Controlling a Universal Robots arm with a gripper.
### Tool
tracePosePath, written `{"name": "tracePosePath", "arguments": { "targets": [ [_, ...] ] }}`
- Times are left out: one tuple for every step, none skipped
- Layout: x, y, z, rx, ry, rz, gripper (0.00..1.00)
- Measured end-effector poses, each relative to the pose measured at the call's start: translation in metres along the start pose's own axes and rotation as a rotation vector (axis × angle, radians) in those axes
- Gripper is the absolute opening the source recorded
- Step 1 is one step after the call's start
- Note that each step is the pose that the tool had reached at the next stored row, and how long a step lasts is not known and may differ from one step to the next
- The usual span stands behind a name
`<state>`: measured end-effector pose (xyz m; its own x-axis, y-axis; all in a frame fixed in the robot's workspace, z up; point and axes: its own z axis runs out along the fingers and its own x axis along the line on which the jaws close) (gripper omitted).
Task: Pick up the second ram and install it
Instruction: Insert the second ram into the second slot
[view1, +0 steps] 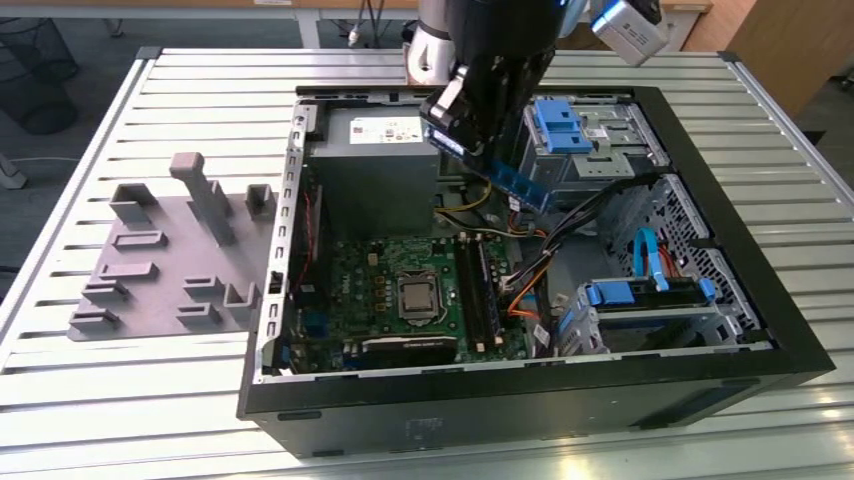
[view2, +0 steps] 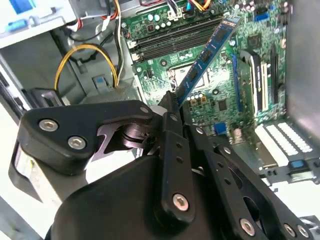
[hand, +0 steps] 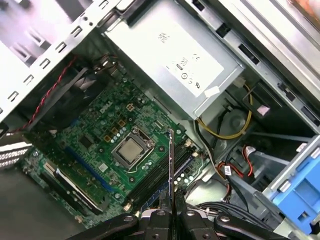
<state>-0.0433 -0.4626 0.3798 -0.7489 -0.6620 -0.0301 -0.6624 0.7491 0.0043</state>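
The second ram (view1: 518, 186), a slim blue-green stick, is held in the air inside the open computer case (view1: 781, 330) and is not seated in anything. In the exterior view it slants, with one end pointing toward 4 o'clock. It sits at about 1 o'clock from the black memory slots (view1: 478, 285), apart from them. The gripper (view1: 475, 148) is clenched near the stick's middle. In the second wrist view its black fingers (view2: 171, 130) pinch the stick near its middle, and one half reaches out over the green motherboard (view2: 210, 95). In the first wrist view the stick shows edge-on as a thin line crossing in front of the slots.

In the exterior view the processor socket (view1: 418, 296) lies at 9 o'clock from the slots. The grey power supply (view1: 374, 165) is at 12 o'clock from the socket, and the bright-blue drive-bay latches (view1: 561, 125) are at 3 o'clock from the gripper. Yellow cables (view2: 85, 50) loop beside the motherboard. Outside the case, at its 9 o'clock, a grey fixture (view1: 174, 250) rests on the slatted table (view1: 80, 390)
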Motion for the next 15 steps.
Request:
{"name": "tracePosePath", "arguments": {
  "targets": [
    [0.0, 0.0, 0.0001, 0.0005, 0.0, 0.017, 0.14],
    [0.0, 0.0, 0.0002, 0.001, -0.0002, 0.035, 0.14],
    [0.0, 0.0001, 0.0004, 0.0016, -0.0003, 0.052, 0.14],
    [0.0, 0.0001, 0.0005, 0.0021, -0.0003, 0.071, 0.14],
    [-0.0001, 0.0001, 0.0006, 0.0027, -0.0003, 0.088, 0.14],
    [0.0, 0.0001, 0.0007, 0.0032, -0.0004, 0.106, 0.14],
    [-0.0001, 0.0001, 0.0009, 0.0037, -0.0005, 0.123, 0.14],
    [-0.0001, 0.0001, 0.001, 0.0042, -0.0006, 0.141, 0.14],
    [-0.0001, 0.0001, 0.0012, 0.0048, -0.0007, 0.159, 0.14],
    [-0.0001, 0.0001, 0.0013, 0.0053, -0.0007, 0.176, 0.14],
    [-0.0001, 0.0001, 0.0015, 0.0059, -0.0008, 0.194, 0.14],
    [-0.0001, 0.0001, 0.0017, 0.0064, -0.0009, 0.213, 0.14],
    [-0.0001, 0.0002, 0.0018, 0.0069, -0.001, 0.23, 0.14],
    [-0.0001, 0.0002, 0.002, 0.0075, -0.0011, 0.248, 0.14],
    [-0.0001, 0.0002, 0.0022, 0.008, -0.0011, 0.265, 0.14]
  ]
}}
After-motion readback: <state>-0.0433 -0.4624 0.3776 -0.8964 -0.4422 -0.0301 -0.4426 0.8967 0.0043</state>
